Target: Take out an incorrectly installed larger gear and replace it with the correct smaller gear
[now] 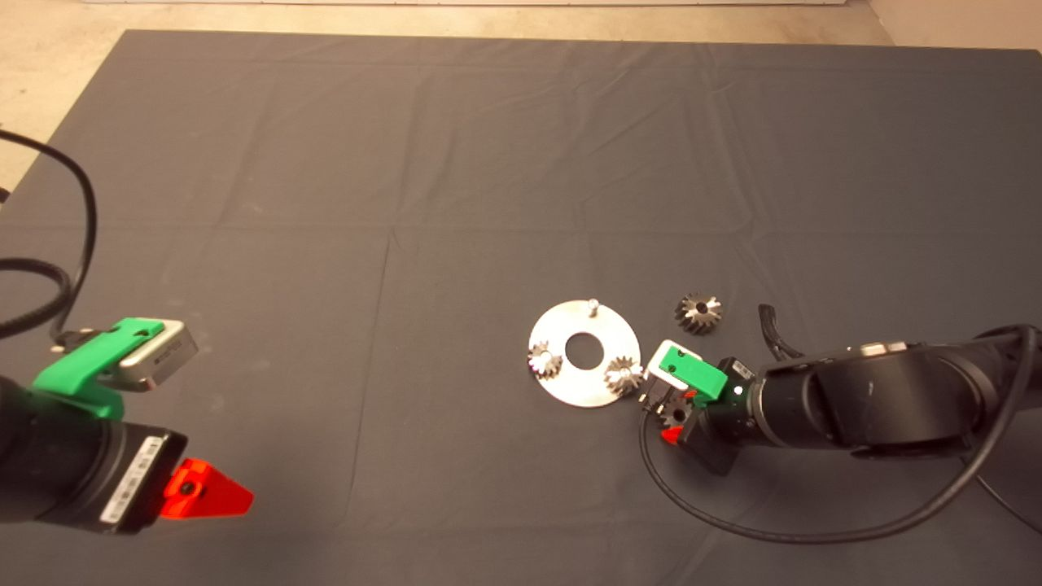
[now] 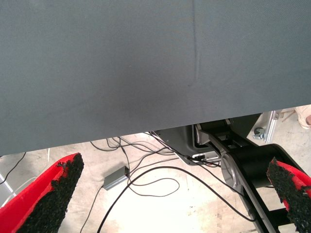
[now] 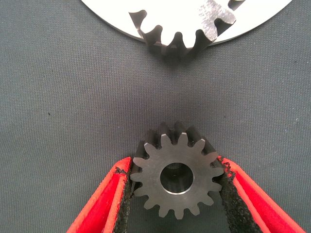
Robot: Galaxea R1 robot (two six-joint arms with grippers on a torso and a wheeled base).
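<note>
The smaller gear (image 3: 176, 178), dull dark-grey with a round centre hole, sits between the black pads of my right gripper (image 3: 175, 167), which is shut on it. In the head view this gripper (image 1: 674, 415) is just right of the round silvery plate (image 1: 570, 325), low over the mat. The larger gear (image 1: 698, 313), dark steel and cylindrical, lies on the mat to the right of the plate. Two small silvery gears (image 1: 544, 360) (image 1: 623, 374) sit on the plate. One of them shows in the right wrist view (image 3: 180, 39). A bare pin (image 1: 593, 305) stands at the plate's far edge.
My left gripper (image 1: 203, 492) is parked at the lower left edge, open and empty (image 2: 176, 167). Its wrist view shows the mat's edge and cables on the floor (image 2: 146, 179). The right arm's black cable (image 1: 773, 533) loops over the mat.
</note>
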